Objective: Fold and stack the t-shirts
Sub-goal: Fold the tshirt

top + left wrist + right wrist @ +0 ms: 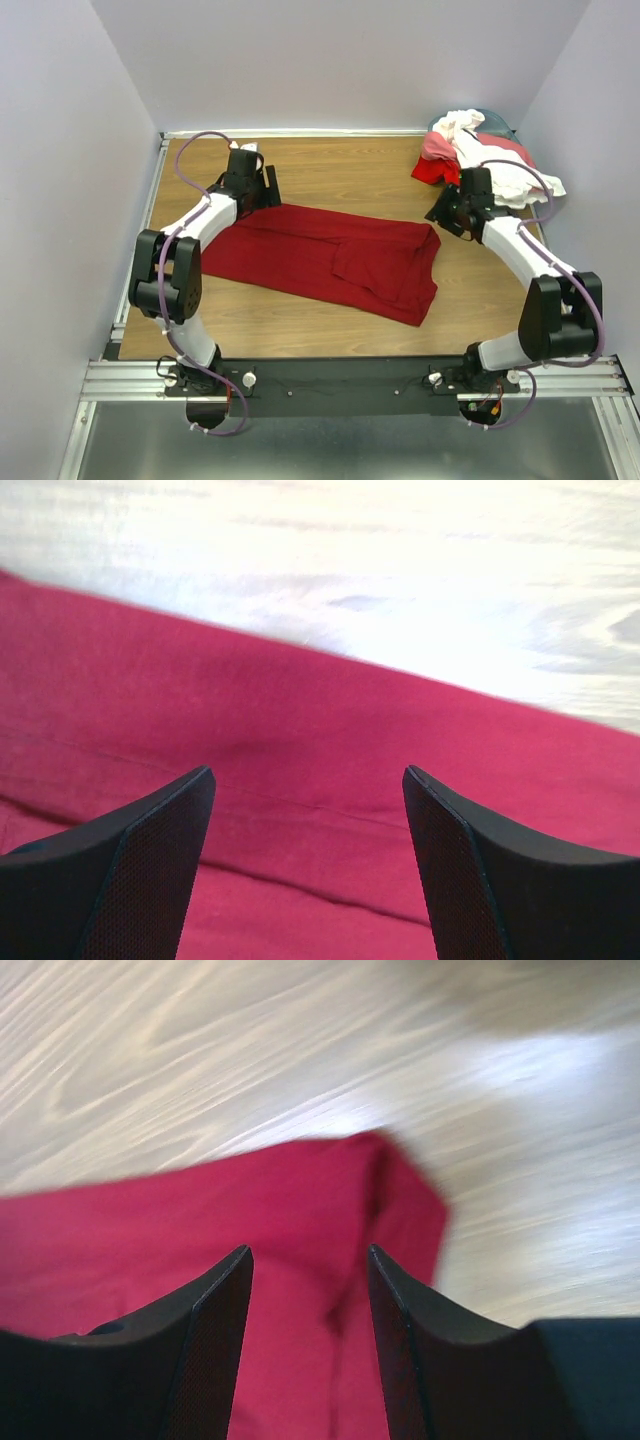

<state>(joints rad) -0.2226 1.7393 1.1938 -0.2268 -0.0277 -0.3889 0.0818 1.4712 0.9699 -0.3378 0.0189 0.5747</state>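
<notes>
The large dark crimson t-shirt (320,255) lies flat across the middle of the wooden table (350,165), with its right part folded over. My left gripper (262,196) is open and empty over the shirt's far left edge; its wrist view shows the jaws apart above crimson cloth (300,730). My right gripper (441,213) is open and empty just above the shirt's far right corner (400,1190). A heap at the back right holds a white shirt (503,168) and a lighter red-pink one (437,150), over a teal bin (497,120), mostly hidden.
Pale walls close in the table on the left, back and right. The heap sits against the right wall, just behind my right arm. A metal rail (350,375) with both arm bases runs along the near edge.
</notes>
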